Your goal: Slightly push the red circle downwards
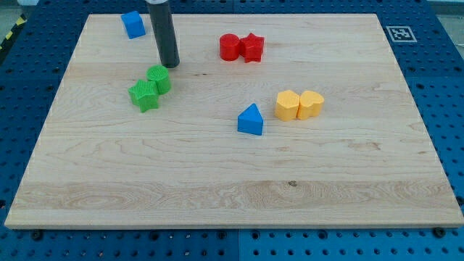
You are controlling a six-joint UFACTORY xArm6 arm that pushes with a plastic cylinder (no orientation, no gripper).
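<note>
The red circle (229, 46) sits near the view's top centre of the wooden board (232, 181), touching a red star (251, 47) on its right. My tip (170, 65) is at the end of the dark rod, to the left of the red circle and a little lower, with bare board between them. The tip stands just above a green circle (159, 78), which touches a green star (143, 94) at its lower left.
A blue block (133, 24) lies at the view's top left. A blue triangle (251, 119) sits near the centre. Two yellow blocks (288, 105) (311, 104) touch each other to its right. A marker tag (400, 33) is off the board's top right corner.
</note>
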